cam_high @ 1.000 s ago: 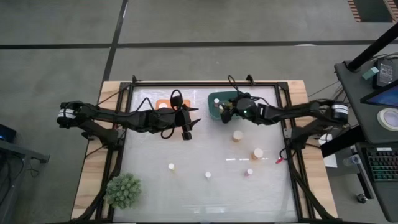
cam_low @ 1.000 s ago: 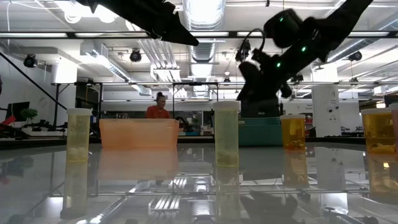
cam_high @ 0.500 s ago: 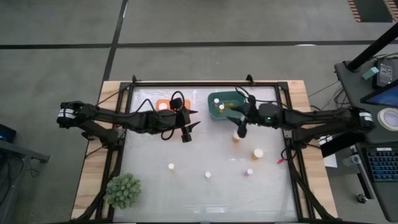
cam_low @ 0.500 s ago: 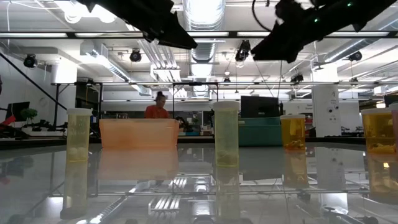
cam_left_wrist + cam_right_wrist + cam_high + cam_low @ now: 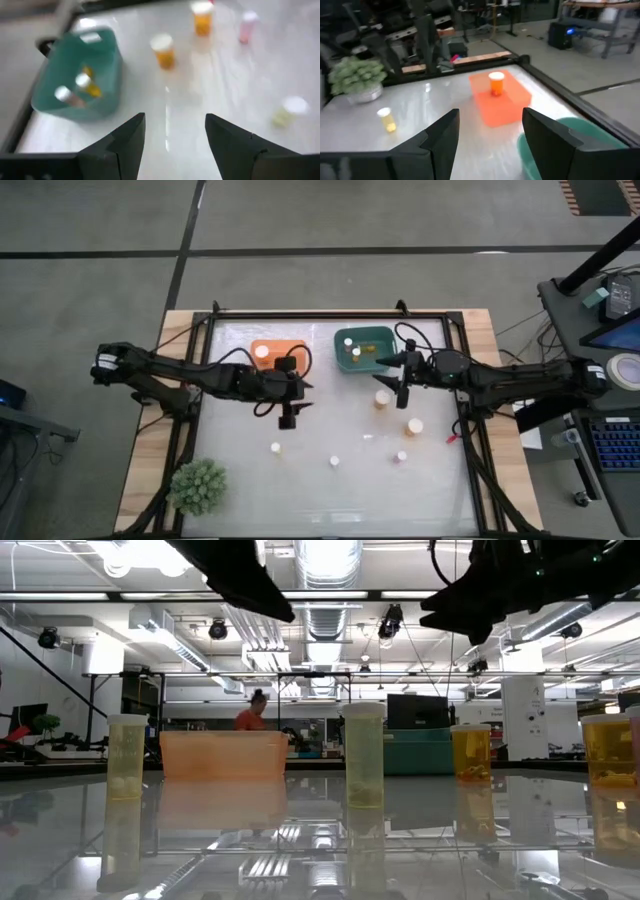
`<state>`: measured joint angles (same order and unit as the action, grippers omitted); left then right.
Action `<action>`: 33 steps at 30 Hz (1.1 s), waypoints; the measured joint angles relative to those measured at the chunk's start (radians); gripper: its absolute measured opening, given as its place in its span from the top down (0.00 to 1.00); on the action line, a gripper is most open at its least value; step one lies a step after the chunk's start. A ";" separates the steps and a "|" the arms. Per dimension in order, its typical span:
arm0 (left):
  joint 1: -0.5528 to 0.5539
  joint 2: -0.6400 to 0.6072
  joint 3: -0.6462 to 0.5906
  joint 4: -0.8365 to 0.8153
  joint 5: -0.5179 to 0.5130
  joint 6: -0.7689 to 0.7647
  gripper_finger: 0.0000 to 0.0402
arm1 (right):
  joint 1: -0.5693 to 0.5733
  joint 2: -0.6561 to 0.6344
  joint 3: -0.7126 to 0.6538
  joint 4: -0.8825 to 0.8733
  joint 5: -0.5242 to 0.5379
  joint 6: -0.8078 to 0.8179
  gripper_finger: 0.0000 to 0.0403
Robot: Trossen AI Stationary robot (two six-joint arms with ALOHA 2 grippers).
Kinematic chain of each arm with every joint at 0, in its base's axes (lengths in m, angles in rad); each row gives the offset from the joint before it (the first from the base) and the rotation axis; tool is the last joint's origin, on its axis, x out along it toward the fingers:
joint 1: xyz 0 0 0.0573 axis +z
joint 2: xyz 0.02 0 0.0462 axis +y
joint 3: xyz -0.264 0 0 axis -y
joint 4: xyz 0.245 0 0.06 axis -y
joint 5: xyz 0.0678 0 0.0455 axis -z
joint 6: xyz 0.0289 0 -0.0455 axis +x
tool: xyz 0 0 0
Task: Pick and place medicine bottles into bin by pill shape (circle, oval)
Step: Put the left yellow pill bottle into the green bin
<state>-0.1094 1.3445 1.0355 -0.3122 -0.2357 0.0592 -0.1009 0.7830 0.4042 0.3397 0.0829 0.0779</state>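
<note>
Several small amber and pale medicine bottles with white caps stand upright on the white table: two [image 5: 383,398] [image 5: 414,425] at the right, three smaller ones [image 5: 402,456] [image 5: 335,461] [image 5: 275,448] nearer the front. The orange bin [image 5: 278,352] holds one bottle [image 5: 262,352]. The teal bin [image 5: 364,348] holds three [image 5: 347,341] [image 5: 356,353]. My left gripper [image 5: 288,418] [image 5: 175,122] is open and empty, in front of the orange bin. My right gripper [image 5: 401,393] [image 5: 490,117] is open and empty, above the table between the teal bin and the nearest amber bottle.
A green potted plant [image 5: 197,485] stands at the near left corner. A black frame [image 5: 468,410] runs around the table top. In the low view the bottles [image 5: 364,753] [image 5: 471,752] stand in a row before the bins [image 5: 223,755]; a person shows far behind.
My right gripper has gone from over the teal bin toward the table's right and near edges, and higher. More bottles now show in the teal bin where it stood. My left gripper has gone from beside the orange bin toward the near edge.
</note>
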 joint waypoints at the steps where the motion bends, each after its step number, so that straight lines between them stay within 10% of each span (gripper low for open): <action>1: -0.005 0.000 0.016 -0.043 0.004 -0.003 0.52 | 0.004 0.009 0.000 0.006 -0.019 0.000 0.48; 12: -0.060 -0.003 0.146 -0.508 0.129 -0.187 0.52 | 0.123 0.166 0.103 -0.031 -0.040 -0.017 0.48; 33: -0.463 0.085 0.136 -0.660 0.046 -0.805 0.52 | 0.140 0.210 0.143 -0.058 -0.039 -0.089 0.48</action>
<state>-0.5719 1.4292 1.1713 -0.9726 -0.1899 -0.7460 0.0395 0.9932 0.5468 0.2821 0.0441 -0.0114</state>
